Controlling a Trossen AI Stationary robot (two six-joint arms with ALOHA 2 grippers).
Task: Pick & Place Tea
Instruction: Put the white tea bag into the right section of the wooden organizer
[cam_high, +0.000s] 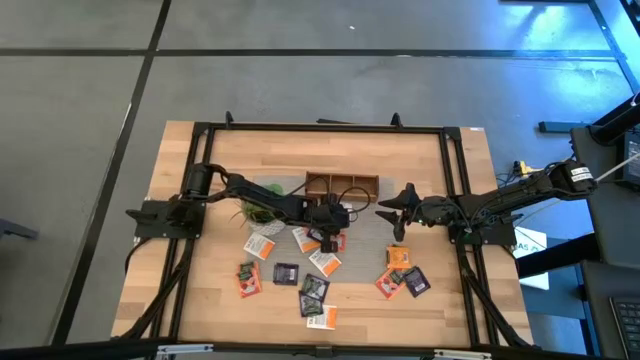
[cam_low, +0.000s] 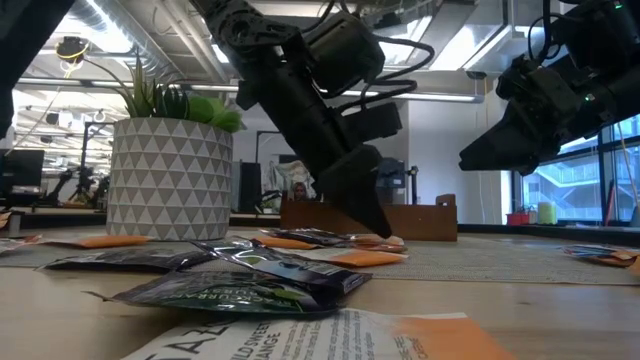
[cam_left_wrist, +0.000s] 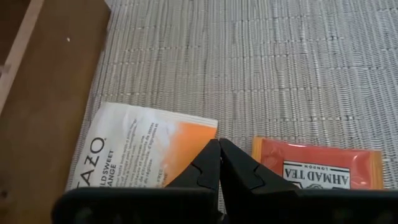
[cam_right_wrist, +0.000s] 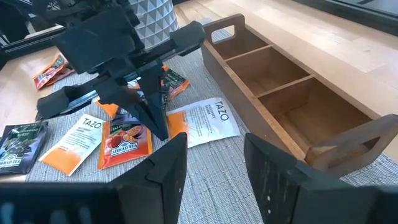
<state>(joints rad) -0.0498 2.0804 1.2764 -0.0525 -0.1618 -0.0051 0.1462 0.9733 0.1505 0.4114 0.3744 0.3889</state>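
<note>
Several tea sachets lie flat on the grey mat and the wooden table (cam_high: 200, 300). My left gripper (cam_left_wrist: 219, 147) is shut, its tips low over the mat between a white-and-orange sachet (cam_left_wrist: 143, 152) and an orange-red sachet (cam_left_wrist: 320, 165). The right wrist view shows that gripper (cam_right_wrist: 159, 132) slanting down beside the white sachet (cam_right_wrist: 205, 118). My right gripper (cam_high: 392, 207) is open and hangs in the air to the right of the wooden box (cam_high: 342, 185), holding nothing. More sachets (cam_high: 400, 270) lie near the table's near edge (cam_high: 315, 287) and below my right gripper. My left gripper comes down from above at a slant, its shut fingertips (cam_left_wrist: 210, 163) at the orange end (cam_left_wrist: 186, 140) of the white sachet, which lies flat on the mat. I cannot tell whether they touch the sachet or the mat.
The three-compartment box (cam_right_wrist: 292, 93) stands just beyond the left gripper, toward the far edge. A potted plant (cam_low: 170, 180) stands left of it, close to the left arm. A dark frame (cam_high: 320, 128) borders the table. Bare wood lies at the near left corner.
</note>
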